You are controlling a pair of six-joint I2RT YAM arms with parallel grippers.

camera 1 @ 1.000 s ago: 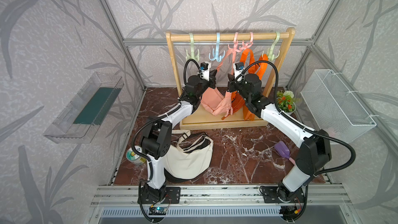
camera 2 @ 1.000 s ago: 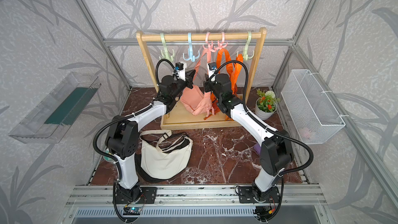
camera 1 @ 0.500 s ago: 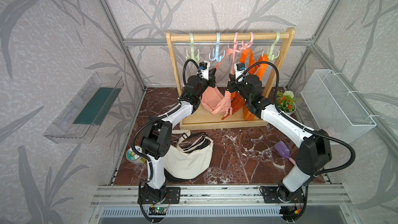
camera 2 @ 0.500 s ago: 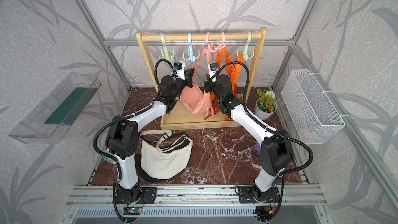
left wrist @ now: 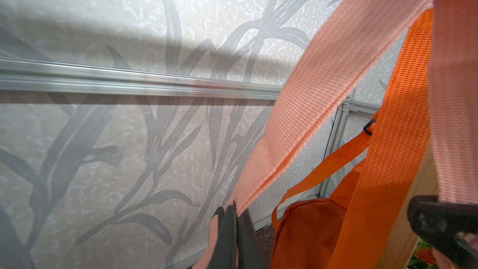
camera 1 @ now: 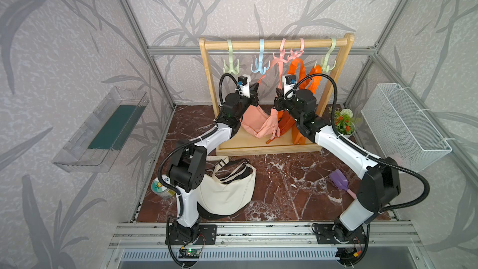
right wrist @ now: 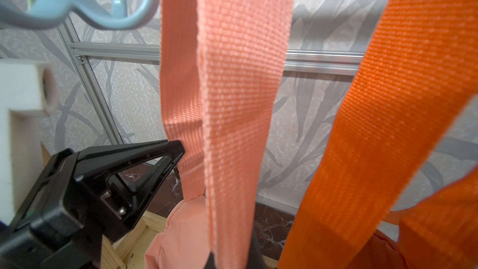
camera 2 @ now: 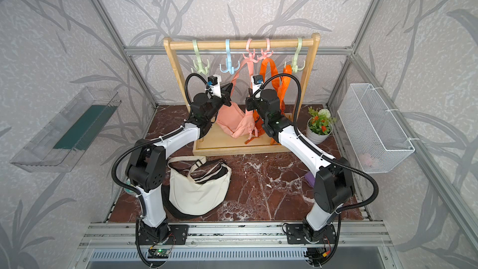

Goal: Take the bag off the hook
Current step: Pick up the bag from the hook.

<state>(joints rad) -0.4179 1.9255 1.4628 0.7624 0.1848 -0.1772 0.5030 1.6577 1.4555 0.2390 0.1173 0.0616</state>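
A salmon-pink bag hangs by two straps from a pink hook on the wooden rack. My left gripper is shut on the bag's left strap. Level with it, my right gripper is shut on the right strap. The strap hides most of the right fingers in the right wrist view. The bag's body sags between the two grippers above the rack's base.
An orange bag hangs right beside the pink one. Green and blue hooks hang on the rail. On the floor lie a cream bag, a potted plant, a purple scoop and a tape roll.
My right gripper has closed on the pink bag's right strap. The left gripper has kept its hold and place.
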